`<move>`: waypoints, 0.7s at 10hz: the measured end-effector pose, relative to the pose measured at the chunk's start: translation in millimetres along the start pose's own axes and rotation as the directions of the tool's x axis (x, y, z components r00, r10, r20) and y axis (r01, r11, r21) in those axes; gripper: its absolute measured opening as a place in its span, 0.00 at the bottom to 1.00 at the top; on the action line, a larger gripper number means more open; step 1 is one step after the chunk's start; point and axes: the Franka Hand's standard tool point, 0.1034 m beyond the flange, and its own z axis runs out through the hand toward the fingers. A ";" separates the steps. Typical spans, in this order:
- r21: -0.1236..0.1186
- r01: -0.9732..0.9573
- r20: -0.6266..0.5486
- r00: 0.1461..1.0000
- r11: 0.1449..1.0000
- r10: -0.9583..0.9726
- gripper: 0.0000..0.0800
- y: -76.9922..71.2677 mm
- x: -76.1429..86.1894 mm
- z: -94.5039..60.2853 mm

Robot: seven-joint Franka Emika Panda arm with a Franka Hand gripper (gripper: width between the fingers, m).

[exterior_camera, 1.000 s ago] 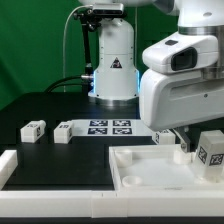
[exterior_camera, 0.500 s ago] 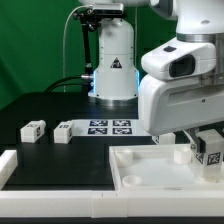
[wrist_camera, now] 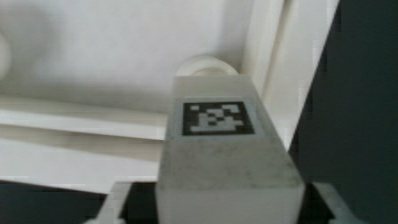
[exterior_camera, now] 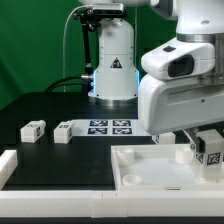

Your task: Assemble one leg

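Note:
My gripper is shut on a leg, a small white block with a black-and-white tag, at the exterior view's right. It holds the leg standing in the right part of the large white panel. In the wrist view the leg fills the middle between the two fingers, tag facing the camera, with the panel's corner beyond it. Two more legs lie on the black table at the exterior view's left.
The marker board lies behind the panel, in front of the arm's white base. A white L-shaped fence piece lies at the front left. A small white stub stands on the panel beside the held leg.
The arm has shifted slightly, sinking a little over the panel's right side. The two legs on the table have not moved.

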 end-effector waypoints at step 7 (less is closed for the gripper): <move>-0.005 -0.795 -0.047 0.607 0.607 0.794 0.37 9.1 -4.3 -0.5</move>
